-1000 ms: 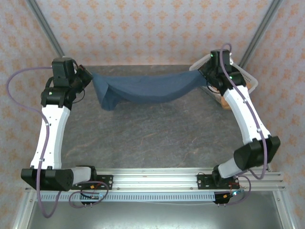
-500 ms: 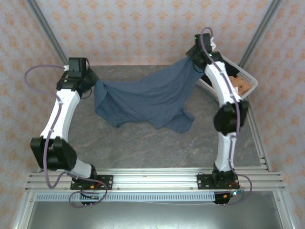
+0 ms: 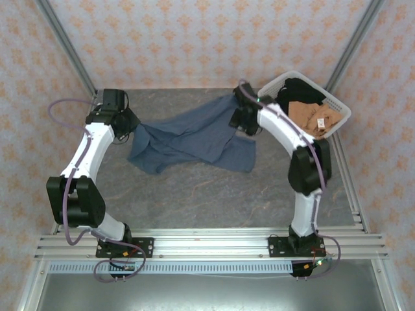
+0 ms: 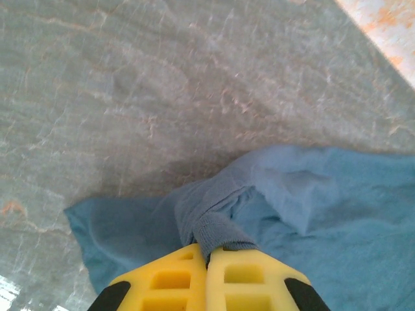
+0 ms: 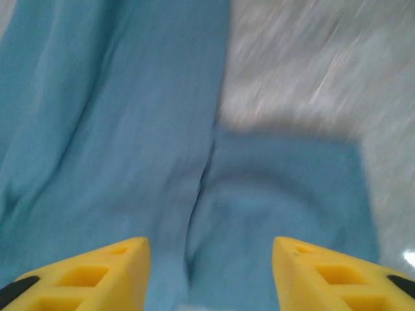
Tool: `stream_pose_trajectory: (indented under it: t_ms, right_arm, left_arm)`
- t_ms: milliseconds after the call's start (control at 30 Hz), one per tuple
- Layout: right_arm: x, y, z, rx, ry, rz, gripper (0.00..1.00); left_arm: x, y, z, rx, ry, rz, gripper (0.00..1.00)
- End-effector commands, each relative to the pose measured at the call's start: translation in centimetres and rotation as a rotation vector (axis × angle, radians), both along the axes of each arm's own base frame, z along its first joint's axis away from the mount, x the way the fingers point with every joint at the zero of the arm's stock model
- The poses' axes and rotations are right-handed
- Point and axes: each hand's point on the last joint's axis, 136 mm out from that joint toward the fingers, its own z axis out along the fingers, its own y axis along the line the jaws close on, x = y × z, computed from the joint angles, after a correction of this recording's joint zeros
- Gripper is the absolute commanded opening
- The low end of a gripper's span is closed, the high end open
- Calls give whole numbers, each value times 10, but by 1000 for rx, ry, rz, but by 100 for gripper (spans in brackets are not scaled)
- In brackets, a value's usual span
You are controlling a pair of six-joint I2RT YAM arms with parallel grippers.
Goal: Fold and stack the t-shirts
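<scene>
Okay, my left gripper (image 4: 207, 251) is squeezing down on a bunched ridge of the slate-blue soft cloth t-shirt (image 3: 188, 136), its yellow fingers (image 4: 172, 280) pressed together with the fabric wedged between them at the garment's left end. My right gripper (image 5: 209, 254) is hovering with its jaws spread wide and nothing between them, looking straight down on blue cloth at the shirt's right end, near the far side of the table.

Moving outward, the shirt is lying rumpled across the back half of the grey marbled tabletop (image 3: 194, 188), stretched between my two wrists, one flap trailing toward the near side. Beyond my right arm, the white plastic lattice basket (image 3: 342, 107) is sitting in the far right corner, holding a tan-brown t-shirt (image 3: 310, 116) and a black t-shirt (image 3: 301, 87).

I'm judging this cloth as light, limp and not slippery: it is going to sag and crease wherever it isn't supported. Best to be taking it by a hemmed edge or corner, one per gripper, well apart, so it is pulling flat before folding.
</scene>
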Motion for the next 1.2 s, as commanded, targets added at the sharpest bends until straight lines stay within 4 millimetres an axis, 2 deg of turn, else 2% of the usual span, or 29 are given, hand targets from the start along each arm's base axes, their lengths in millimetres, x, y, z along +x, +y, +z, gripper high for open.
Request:
stream_pose_trajectory:
  t_ms: [0,67,233,433,567,700,967,1167]
  right_arm:
    - [-33,39,-22,176,17,73,51]
    - [-44,59,-35,310,24,90,53]
    - [-43,76,-68,377,71,116,53]
    - [-29,88,-86,394,91,113,49]
    - [-30,87,-99,381,122,100,40]
    - [-30,86,-95,378,118,94,33]
    - [-33,84,-71,399,112,64,20]
    - [-38,83,-65,404,149,44,9]
  left_arm:
    - [-10,-7,-2,-3,16,-39,0]
    - [-9,-8,-3,-6,16,-47,0]
    - [-5,-12,-1,-9,14,-58,0]
    - [-6,-13,2,-1,12,-68,0]
    - [-6,-12,3,4,12,-69,0]
    - [-5,-12,4,5,10,-69,0]
    - [-3,-11,4,8,11,-69,0]
    - [-3,-12,5,5,7,-66,0]
